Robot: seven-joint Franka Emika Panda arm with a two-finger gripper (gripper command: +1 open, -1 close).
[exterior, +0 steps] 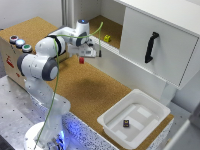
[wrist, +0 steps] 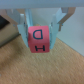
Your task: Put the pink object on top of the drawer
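The pink object (exterior: 81, 60) is a small reddish-pink block held between the fingers of my gripper (exterior: 82, 57), a little above the cork tabletop (exterior: 85, 90). In the wrist view the block (wrist: 41, 41) shows the black letters D and H and fills the gap between the two fingers (wrist: 23, 31). The gripper (wrist: 42, 35) is shut on it. The white drawer unit (exterior: 155, 40) with a black handle (exterior: 151, 47) stands at the exterior view's right, apart from the gripper.
A small yellow block (exterior: 107, 38) lies on the cork surface behind the gripper. A white bin (exterior: 150, 107) at the front right holds a small dark block (exterior: 126, 123). A cardboard box with coloured buttons (exterior: 20, 43) stands at the left.
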